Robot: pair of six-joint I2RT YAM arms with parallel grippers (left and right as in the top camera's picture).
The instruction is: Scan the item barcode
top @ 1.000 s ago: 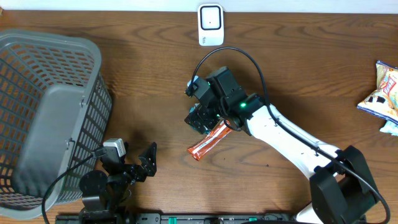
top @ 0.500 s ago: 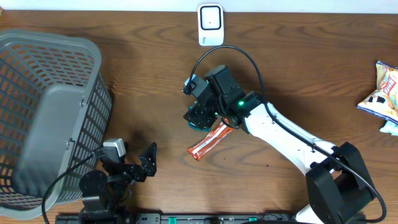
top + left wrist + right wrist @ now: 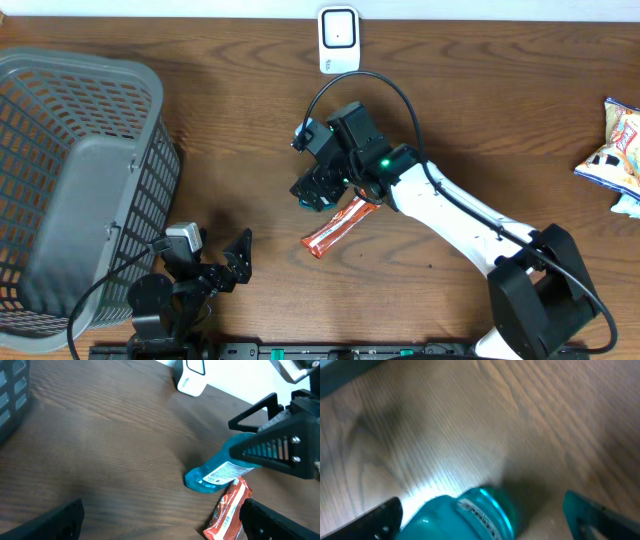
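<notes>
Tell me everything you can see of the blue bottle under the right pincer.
The blue bottle looks like clear teal plastic with a rounded end and a white printed label on its side. It stands upright, rounded end on the wooden table, other end hidden behind the right pincer. That pincer straddles it with jaws open and gaps on both sides. An orange snack wrapper lies against its label side.

White right arm (image 3: 455, 215), black base joint (image 3: 540, 295), green light (image 3: 384, 166).
</notes>
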